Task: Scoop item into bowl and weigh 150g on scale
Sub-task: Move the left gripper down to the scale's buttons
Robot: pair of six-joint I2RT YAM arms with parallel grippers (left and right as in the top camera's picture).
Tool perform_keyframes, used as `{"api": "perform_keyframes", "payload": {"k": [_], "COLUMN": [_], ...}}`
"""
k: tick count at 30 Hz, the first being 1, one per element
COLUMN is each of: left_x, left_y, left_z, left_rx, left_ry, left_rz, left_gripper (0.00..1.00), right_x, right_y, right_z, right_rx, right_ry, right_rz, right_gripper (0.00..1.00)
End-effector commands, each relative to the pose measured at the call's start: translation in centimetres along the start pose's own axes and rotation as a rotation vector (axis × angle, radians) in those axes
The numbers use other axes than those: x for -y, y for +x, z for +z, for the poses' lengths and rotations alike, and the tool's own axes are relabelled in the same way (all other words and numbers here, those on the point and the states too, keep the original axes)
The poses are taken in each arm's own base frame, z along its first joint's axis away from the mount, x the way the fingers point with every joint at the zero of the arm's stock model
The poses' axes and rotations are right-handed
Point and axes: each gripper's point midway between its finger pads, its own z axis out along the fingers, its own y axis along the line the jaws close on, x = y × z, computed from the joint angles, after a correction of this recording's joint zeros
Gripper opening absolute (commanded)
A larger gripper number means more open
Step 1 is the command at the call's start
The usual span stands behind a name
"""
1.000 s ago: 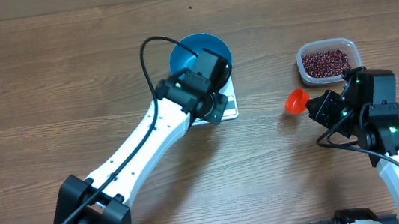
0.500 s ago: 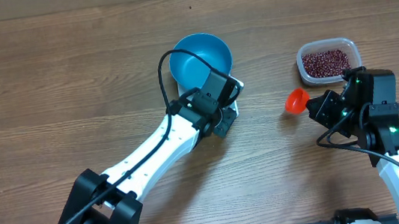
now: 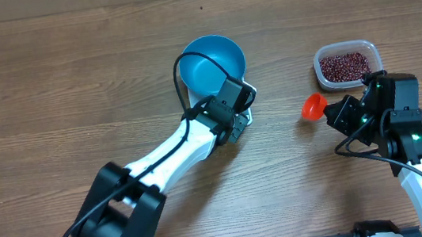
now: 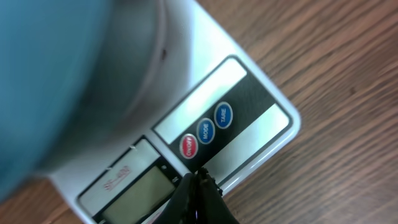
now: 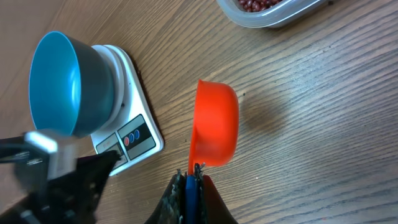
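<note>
The blue bowl (image 3: 208, 59) stands empty on the white scale (image 4: 249, 99), seen also in the right wrist view as bowl (image 5: 56, 81) and scale (image 5: 140, 134). My left gripper (image 4: 200, 178) is shut with nothing in it. Its tip is at the scale's button panel, right by the red button (image 4: 188, 145). From overhead the left gripper (image 3: 235, 124) covers the scale's front edge. My right gripper (image 5: 191, 174) is shut on the handle of the red scoop (image 5: 214, 124), which is held over bare table. The beans (image 3: 342, 67) lie in a clear tub behind it.
The clear tub (image 3: 370, 48) sits at the back right, a short way beyond the scoop (image 3: 313, 107). The left arm (image 3: 175, 150) stretches diagonally from the front left up to the scale. Wooden tabletop (image 3: 48, 89) lies all around.
My left arm has drawn back from over the bowl toward the scale's front edge, uncovering the bowl. The right arm and scoop have stayed still.
</note>
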Motion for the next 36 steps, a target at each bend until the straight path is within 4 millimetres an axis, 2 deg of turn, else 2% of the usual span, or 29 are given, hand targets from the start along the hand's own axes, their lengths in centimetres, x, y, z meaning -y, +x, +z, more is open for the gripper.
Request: {"api": "perform_keyframes", "payload": {"k": [1, 13, 20, 28, 36], "left_x": [0.0, -0.5, -0.7, -0.5, -0.5], "left_y": [1.6, 0.4, 0.5, 1.7, 1.6], "left_z": [1.8, 2.1, 2.8, 4.5, 4.6], "left_rx": [-0.050, -0.003, -0.006, -0.046, -0.041], "left_ry": [-0.017, -0.052, -0.067, -0.068, -0.069], "left_rz": [0.031, 0.022, 0.020, 0.026, 0.024], "left_gripper": [0.04, 0.04, 0.04, 0.04, 0.04], "right_x": [-0.6, -0.7, -0.7, -0.7, -0.8], "right_y": [-1.1, -1.2, -1.3, -1.3, -1.3], "right_z": [-0.7, -0.7, -0.7, -0.7, -0.7], "right_rx": [0.041, 0.042, 0.045, 0.045, 0.048], "right_ry": [-0.010, -0.011, -0.013, -0.013, -0.015], "right_rz": [-0.014, -0.014, -0.015, -0.015, -0.016], "right_gripper": [0.04, 0.04, 0.04, 0.04, 0.04]}}
